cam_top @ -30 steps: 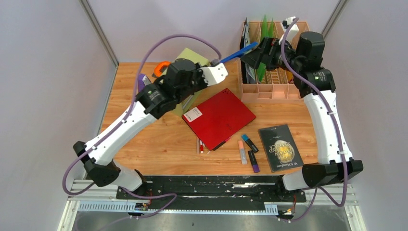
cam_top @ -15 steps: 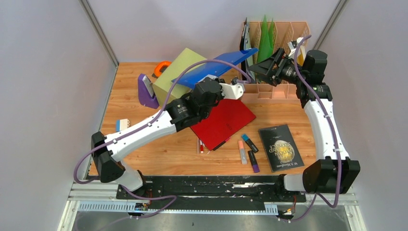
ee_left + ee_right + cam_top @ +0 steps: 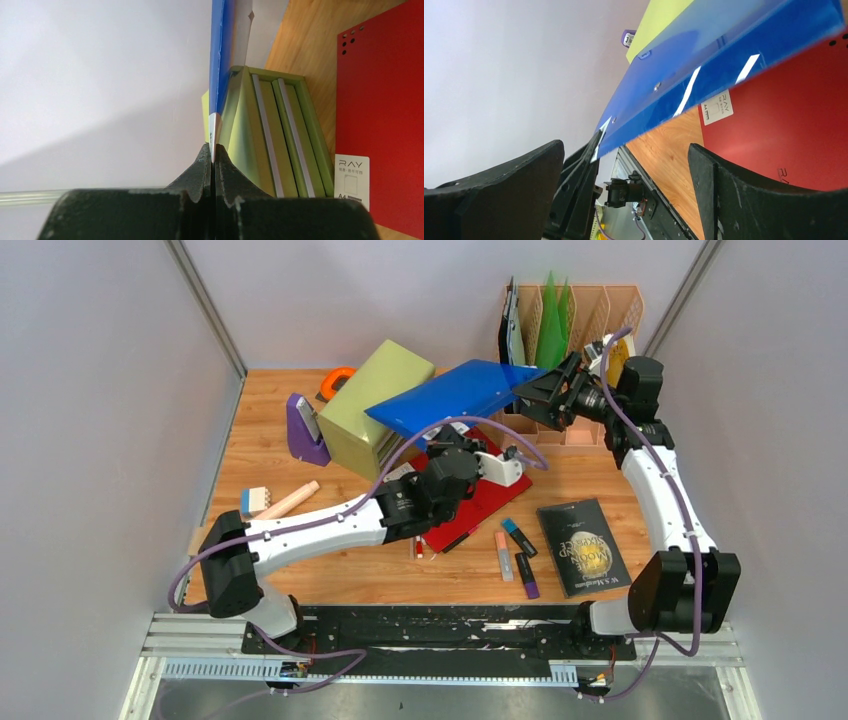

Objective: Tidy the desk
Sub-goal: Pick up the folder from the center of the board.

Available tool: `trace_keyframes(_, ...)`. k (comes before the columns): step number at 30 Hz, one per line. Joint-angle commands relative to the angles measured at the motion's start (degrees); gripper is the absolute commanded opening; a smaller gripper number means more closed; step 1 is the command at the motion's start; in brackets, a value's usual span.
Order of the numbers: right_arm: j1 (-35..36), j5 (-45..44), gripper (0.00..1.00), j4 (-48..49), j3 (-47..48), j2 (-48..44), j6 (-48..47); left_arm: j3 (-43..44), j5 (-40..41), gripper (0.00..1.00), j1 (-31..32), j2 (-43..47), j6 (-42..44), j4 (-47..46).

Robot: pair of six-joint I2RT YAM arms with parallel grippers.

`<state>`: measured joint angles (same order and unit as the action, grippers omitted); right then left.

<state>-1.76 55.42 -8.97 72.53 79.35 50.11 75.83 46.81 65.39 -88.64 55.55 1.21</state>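
- Pinching the flat blue plastic folder by its edge, the left gripper holds it above the orange-brown wooden desk.
- Right gripper spreads wide around the folder's other end, by the far right corner.
- Bare wood shows along the near edge.

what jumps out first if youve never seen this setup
The big blue folder catches the eye first: it is held up in the air over the back half of the desk, pinched at one edge by the shut left tool. The right tool hangs wide open at the folder's right end, in front of the peach file rack. A bright red notebook lies mid-desk below, partly under the left arm.
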Motion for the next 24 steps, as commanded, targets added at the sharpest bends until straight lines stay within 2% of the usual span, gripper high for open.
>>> trace_keyframes(1, 0.6, 0.7, 0.95, 4.0, -0.8, 0.9, 1.4, -1.8, 3.7, 0.00, 2.6, 0.1, 7.6, -15.1)
trace_keyframes(7, 0.8, 0.6, 0.93, 5.3, -2.5, 2.3, 1.6, -5.9, 4.9, 0.00, 5.6, -0.5, 15.0, -24.3)
trace_keyframes(13, 0.8, 0.3, 0.85, 5.6, -3.0, 2.8, 1.6, -8.7, 5.3, 0.00, 7.9, -1.1, 18.8, -29.9)
trace_keyframes(24, -0.2, -0.2, 0.42, 7.4, -4.7, 1.4, 3.2, -11.8, 4.8, 0.00, 10.7, -2.3, 20.7, -32.1)
